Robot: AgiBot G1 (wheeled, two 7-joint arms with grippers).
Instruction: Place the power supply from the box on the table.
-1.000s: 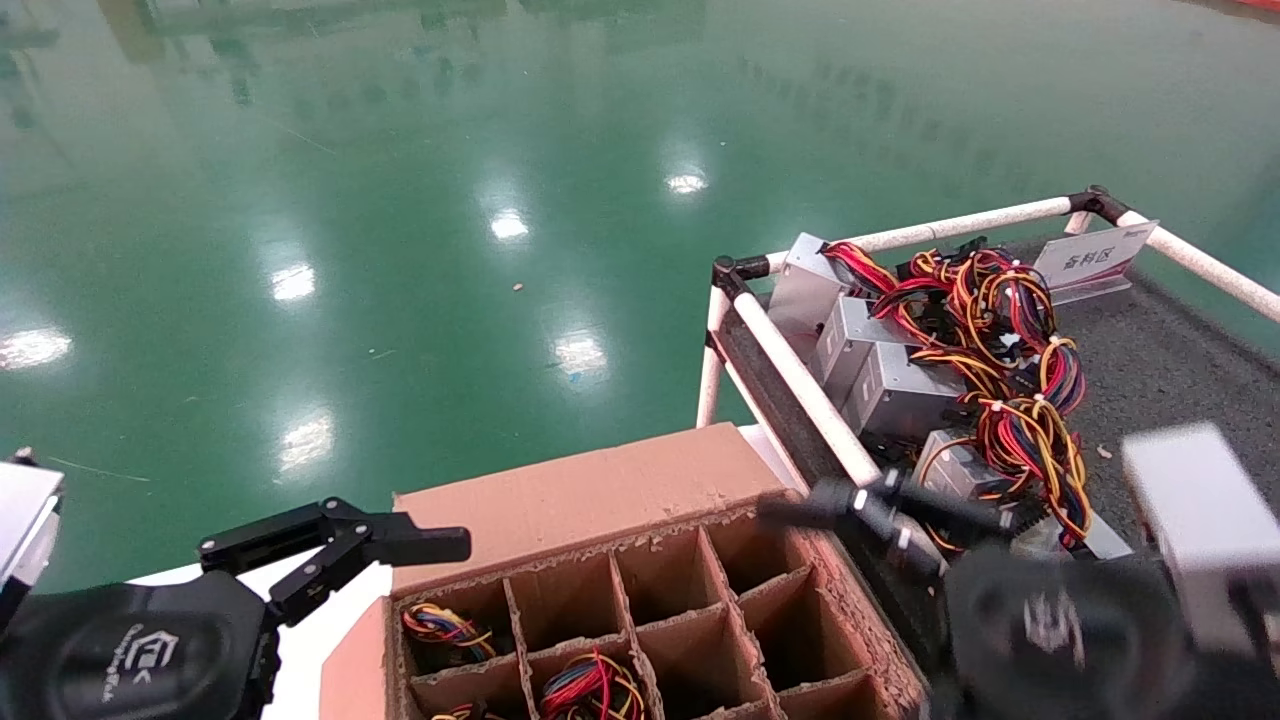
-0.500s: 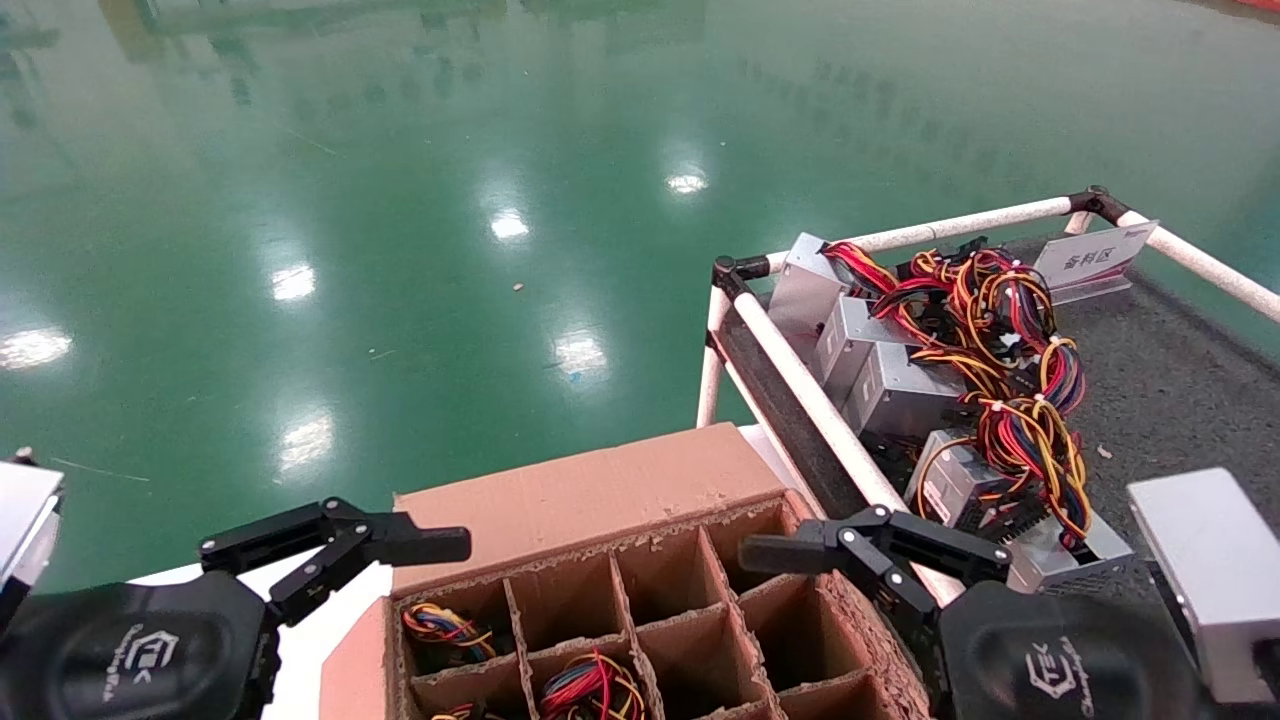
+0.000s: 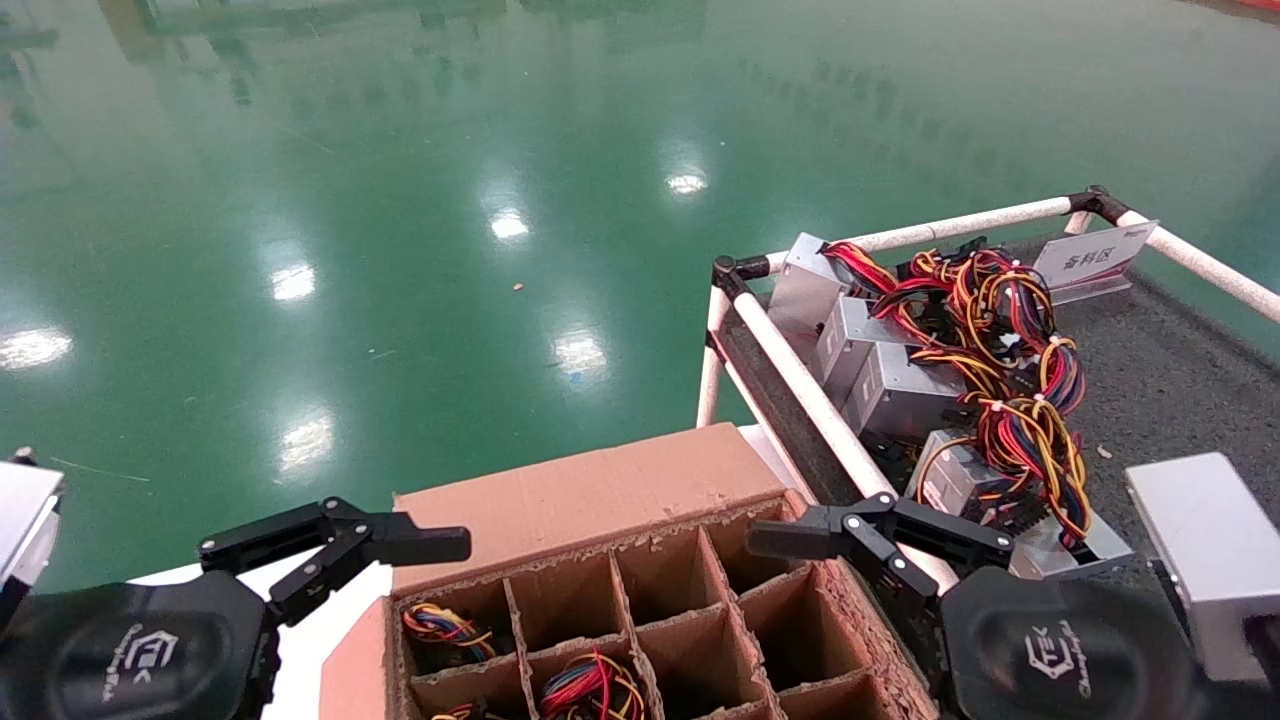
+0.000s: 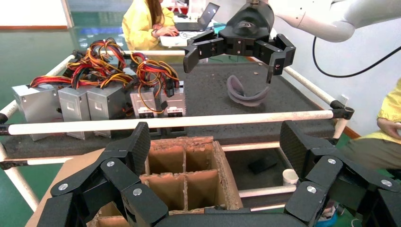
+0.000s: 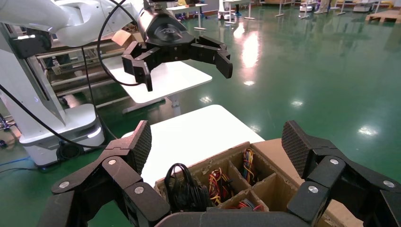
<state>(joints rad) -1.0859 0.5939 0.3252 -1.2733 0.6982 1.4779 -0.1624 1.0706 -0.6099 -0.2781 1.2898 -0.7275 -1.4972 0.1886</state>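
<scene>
The box [image 3: 600, 490] stands in front of me; coloured wire bundles [image 3: 590, 690] of power supplies show in its near cells. My right gripper [image 3: 790, 540] hangs open and empty over the box's right edge, beside the table's rail [image 3: 800, 395]. In its wrist view the right gripper [image 5: 217, 142] looks down on the box [image 5: 279, 156], with wires [image 5: 215, 182] in the cells. Parked at the box's left, my left gripper [image 3: 430, 545] is open and holds nothing. Several power supplies [image 3: 900, 385] lie on the table [image 3: 1170, 370].
A white sign card [image 3: 1095, 260] stands at the table's far end. A grey curved strap [image 4: 246, 94] lies on the felt. A white side table [image 5: 189, 132] stands left of the box. Green floor lies beyond. A person in yellow [image 4: 144, 23] sits behind the table.
My right gripper shifted slightly over the box's right edge, at the same height. The left arm has not moved.
</scene>
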